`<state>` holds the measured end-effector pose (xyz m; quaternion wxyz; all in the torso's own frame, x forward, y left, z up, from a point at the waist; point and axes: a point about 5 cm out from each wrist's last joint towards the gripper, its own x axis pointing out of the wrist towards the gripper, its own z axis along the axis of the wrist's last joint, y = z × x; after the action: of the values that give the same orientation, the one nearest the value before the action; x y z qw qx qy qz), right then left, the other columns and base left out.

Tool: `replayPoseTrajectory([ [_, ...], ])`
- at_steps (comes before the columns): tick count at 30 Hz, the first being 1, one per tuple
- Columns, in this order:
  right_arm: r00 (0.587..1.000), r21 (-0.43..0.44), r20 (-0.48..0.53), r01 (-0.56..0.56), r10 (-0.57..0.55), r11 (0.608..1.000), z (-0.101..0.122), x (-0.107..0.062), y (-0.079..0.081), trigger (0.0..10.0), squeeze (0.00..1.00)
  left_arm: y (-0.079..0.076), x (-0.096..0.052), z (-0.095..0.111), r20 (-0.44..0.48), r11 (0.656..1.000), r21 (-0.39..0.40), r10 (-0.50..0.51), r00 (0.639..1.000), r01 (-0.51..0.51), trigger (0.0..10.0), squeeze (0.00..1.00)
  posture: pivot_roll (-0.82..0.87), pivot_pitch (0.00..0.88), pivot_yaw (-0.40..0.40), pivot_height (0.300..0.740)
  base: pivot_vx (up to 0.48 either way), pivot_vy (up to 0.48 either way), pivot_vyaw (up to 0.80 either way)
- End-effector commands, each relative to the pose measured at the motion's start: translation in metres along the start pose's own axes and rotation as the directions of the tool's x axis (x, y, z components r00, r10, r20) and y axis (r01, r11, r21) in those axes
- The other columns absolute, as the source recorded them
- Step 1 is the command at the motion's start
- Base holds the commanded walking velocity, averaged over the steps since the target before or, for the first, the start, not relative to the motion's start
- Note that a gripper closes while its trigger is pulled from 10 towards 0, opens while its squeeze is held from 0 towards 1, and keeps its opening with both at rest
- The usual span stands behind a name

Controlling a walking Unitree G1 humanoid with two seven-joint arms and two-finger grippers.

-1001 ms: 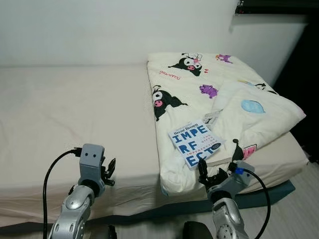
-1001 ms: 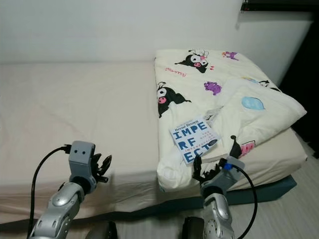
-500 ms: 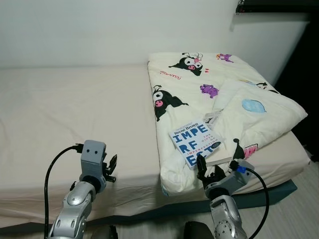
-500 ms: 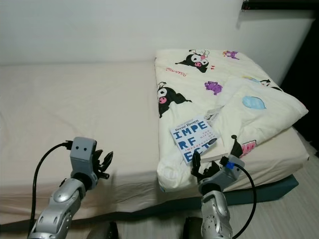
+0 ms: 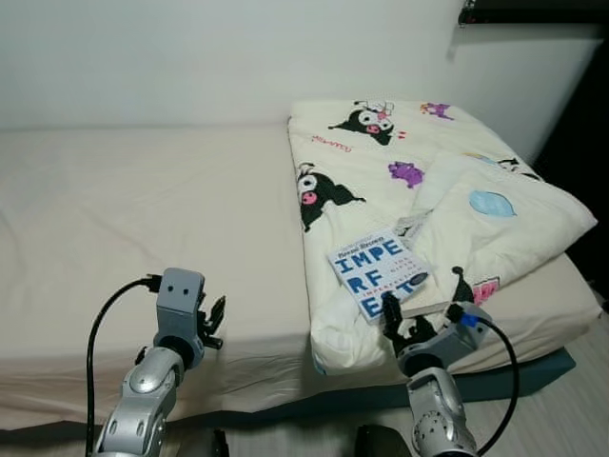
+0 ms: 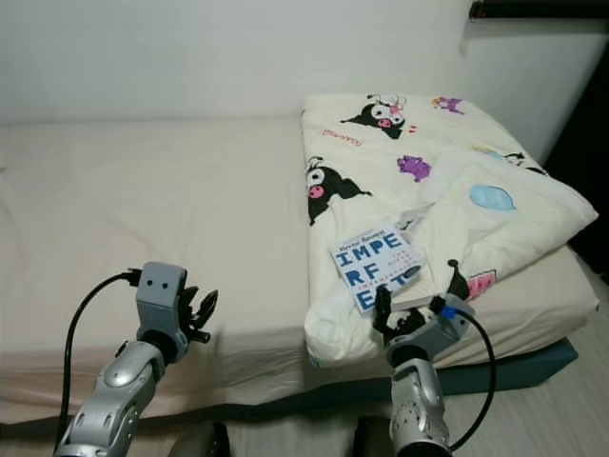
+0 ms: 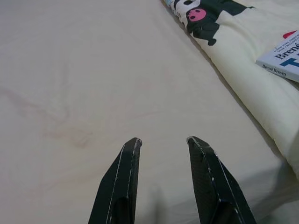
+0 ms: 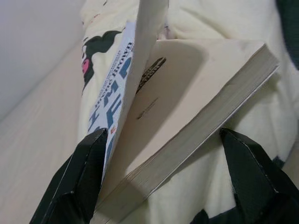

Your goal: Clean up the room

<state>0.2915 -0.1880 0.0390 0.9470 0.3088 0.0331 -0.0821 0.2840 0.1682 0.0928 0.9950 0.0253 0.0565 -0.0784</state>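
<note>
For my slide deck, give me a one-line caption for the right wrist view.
Right gripper, fingers spread, straddling the corner of a book whose cover has lifted, on a cartoon-print blanket.

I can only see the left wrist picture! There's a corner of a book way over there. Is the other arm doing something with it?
Observer: Yes. The right gripper is at the near edge of the book, fingers spread wide on either side of it.
Operator: Is the book closed?
Observer: Not quite. In the right wrist view the cover is lifted off the pages.
Operator: What is the book lying on?
Observer: On a cream blanket printed with black cartoon characters, folded on the right part of the bed.
Operator: And my arm?
Observer: The left gripper hangs open above the bare sheet, holding nothing.
</note>
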Motion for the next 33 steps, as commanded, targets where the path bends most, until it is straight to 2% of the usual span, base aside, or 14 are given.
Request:
replayPoseTrajectory([
  [1,1.0,0.02,0.005,0.029,-0.029,0.999,-0.001,-0.001,-0.005,10.0,0.0,0.001,-0.002,-0.001,-0.012,1.0,0.03,-0.009,1.0,0.009,10.0,0.0,0.11,0.053,-0.021,0.578,0.0,0.0,0.0],
  [7,0.999,0.039,0.025,0.039,-0.04,0.998,0.001,0.0,-0.007,10.0,0.0,0.0,-0.001,0.0,-0.01,0.999,0.034,-0.013,1.0,0.013,10.0,0.0,0.11,0.051,-0.017,0.578,0.0,0.0,0.0],
  [9,0.997,0.087,0.059,0.036,-0.041,0.996,0.006,0.003,-0.007,10.0,0.0,0.001,-0.001,0.0,-0.007,0.999,0.037,-0.012,1.0,0.012,10.0,0.0,0.12,0.048,-0.017,0.578,0.0,0.0,0.0],
  [15,0.993,0.149,0.098,0.058,-0.073,0.987,0.011,0.006,-0.009,10.0,0.0,0.001,-0.001,0.001,-0.004,0.999,0.039,-0.011,1.0,0.011,10.0,0.0,0.12,0.045,-0.016,0.578,0.0,0.0,0.0],
  [20,0.984,0.246,0.129,0.091,-0.126,0.965,0.016,0.011,-0.016,10.0,0.0,0.002,-0.002,0.002,-0.001,0.999,0.043,-0.009,1.0,0.009,10.0,0.0,0.13,0.045,-0.012,0.578,0.0,0.0,0.0],
  [27,0.985,0.249,0.13,0.079,-0.114,0.965,0.017,0.014,-0.014,10.0,0.0,0.005,-0.002,0.003,-0.002,0.999,0.046,-0.005,1.0,0.005,10.0,0.0,0.13,0.048,-0.013,0.578,0.0,0.0,0.0],
  [28,0.985,0.251,0.132,0.075,-0.111,0.965,0.017,0.015,-0.014,9.4,0.0,0.005,-0.003,0.003,-0.002,0.999,0.047,-0.003,1.0,0.003,10.0,0.0,0.13,0.049,-0.013,0.578,0.0,0.0,0.0],
  [30,0.985,0.251,0.132,0.073,-0.109,0.965,0.018,0.015,-0.013,9.4,0.0,0.005,-0.003,0.003,-0.002,0.999,0.048,-0.002,1.0,0.002,10.0,0.0,0.13,0.049,-0.013,0.578,0.0,0.0,0.0],
  [31,0.985,0.251,0.133,0.07,-0.106,0.966,0.018,0.016,-0.013,5.1,0.0,0.006,-0.003,0.003,-0.002,0.999,0.048,0.0,1.0,0.0,10.0,0.0,0.13,0.05,-0.013,0.578,0.0,0.0,0.0],
  [33,0.985,0.251,0.133,0.07,-0.106,0.966,0.018,0.016,-0.013,5.1,0.0,0.006,-0.003,0.003,-0.002,0.999,0.048,0.0,1.0,0.0,10.0,0.0,0.13,0.05,-0.013,0.578,0.0,0.0,0.0],
])
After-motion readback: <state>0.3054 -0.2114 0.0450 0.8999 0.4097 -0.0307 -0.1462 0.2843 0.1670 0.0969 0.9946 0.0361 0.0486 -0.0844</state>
